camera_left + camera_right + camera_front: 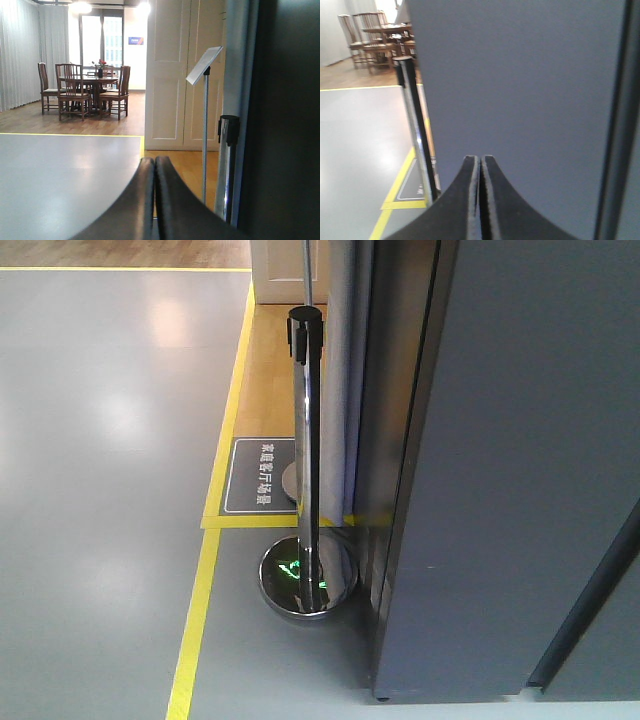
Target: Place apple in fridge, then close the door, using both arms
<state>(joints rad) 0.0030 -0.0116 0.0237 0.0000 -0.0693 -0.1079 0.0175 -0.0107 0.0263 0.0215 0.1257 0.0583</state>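
Front view: dark grey fridge (520, 460) filling the right side, closed as far as visible, a dark vertical seam slanting down at lower right. Chrome post (306, 450) just left of it, black cap on top, round base (308, 582) on the grey floor (100, 490) with a green glint in the metal. Yellow floor tape (195, 620) running up from the bottom edge and around a dark sign plate (262, 476) with white lettering. Wood flooring beyond. No apple, no arm in sight here.

Left wrist view: left gripper (154, 172) at bottom centre, both black fingers pressed together, nothing between them. Dark fridge side (285, 125) on the right, blurred. Chrome post (227, 150) beside it, and a thin stand (205, 130) carrying a tilted white board. Cream panelled doors (180, 75) behind. Far left, a wooden dining table (92, 80) with chairs and red flowers, curtains along the wall. Apple not visible.

Right wrist view: right gripper (480, 170) at bottom centre, fingers closed against each other, empty. Grey fridge face (520, 85) directly ahead, close, whether touching cannot be told. Dark seam down the right edge. Post (415, 130) to the left, yellow tape (395, 190) on the floor, table and chairs far behind. Apple again out of sight.
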